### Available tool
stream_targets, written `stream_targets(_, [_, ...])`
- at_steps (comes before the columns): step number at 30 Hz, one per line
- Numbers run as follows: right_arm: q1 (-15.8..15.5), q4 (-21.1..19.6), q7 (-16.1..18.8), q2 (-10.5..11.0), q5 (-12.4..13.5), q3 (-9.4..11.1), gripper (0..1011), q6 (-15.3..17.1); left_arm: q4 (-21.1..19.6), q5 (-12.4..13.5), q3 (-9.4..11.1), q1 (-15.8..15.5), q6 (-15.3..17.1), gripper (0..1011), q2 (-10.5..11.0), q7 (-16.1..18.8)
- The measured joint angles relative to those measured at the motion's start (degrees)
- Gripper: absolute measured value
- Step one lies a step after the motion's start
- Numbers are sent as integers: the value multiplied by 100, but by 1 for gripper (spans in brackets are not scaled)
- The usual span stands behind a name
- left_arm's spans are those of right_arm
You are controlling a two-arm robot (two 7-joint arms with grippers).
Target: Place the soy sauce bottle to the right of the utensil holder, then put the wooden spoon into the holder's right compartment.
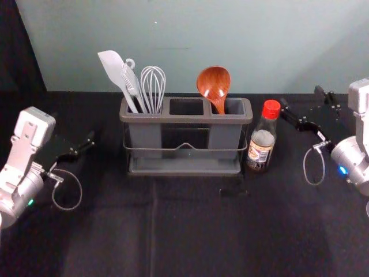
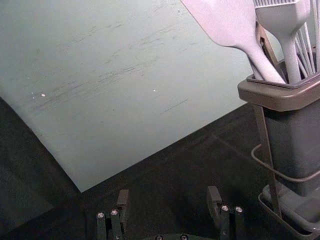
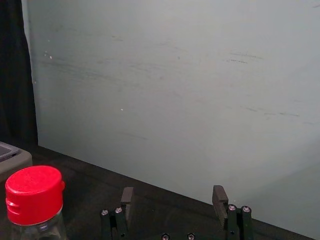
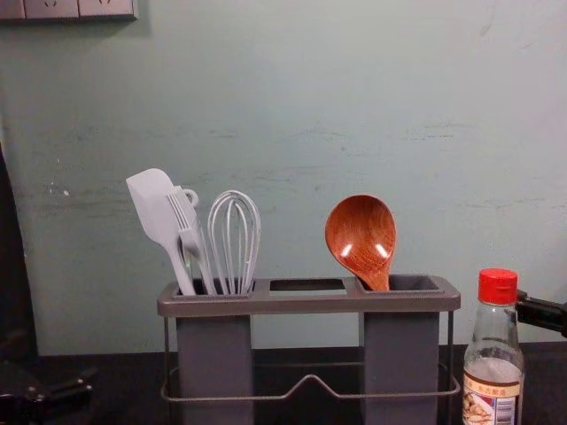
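Wall [image 1: 190, 34], pale grey-green, stands behind a table under black cloth [image 1: 196, 231].

Item: utensil holder [image 1: 184, 119], grey, three compartments in a wire frame, upright in the middle of the cloth. Its left compartment holds a spatula [image 1: 112, 66], a brush [image 1: 131, 81] and a whisk [image 1: 153, 86], all pale.

Item: soy sauce bottle [image 1: 262, 141], red cap, upright on the cloth just beside the holder's right end. Whether the two touch cannot be told.

Item: wooden spoon [image 1: 214, 82], bowl up, its handle down in the right compartment [image 1: 234, 107] and leaning toward the holder's middle.

Item: right gripper [image 3: 173, 195], to the right of the bottle in the head view, fingers spread with nothing between them. In the chest view a dark fingertip shows close by the cap, seemingly behind it — near, yet no grip on the bottle.

Item: left gripper [image 2: 168, 196], parked well to the left of the holder, fingers likewise apart and unladen.

Condition of the task: both placements look complete — bottle on the required side, spoon in the required compartment. No handling appears to be left, beyond taking the right arm clear. Point of care: that fingertip lies close enough to nudge or tip the bottle should the arm swing inward.
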Motion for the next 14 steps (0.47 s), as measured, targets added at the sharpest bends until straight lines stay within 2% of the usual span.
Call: stream_targets(14, [0,0,4,0,0,0,1002,0,0,0,0,0,0,1000,0,0])
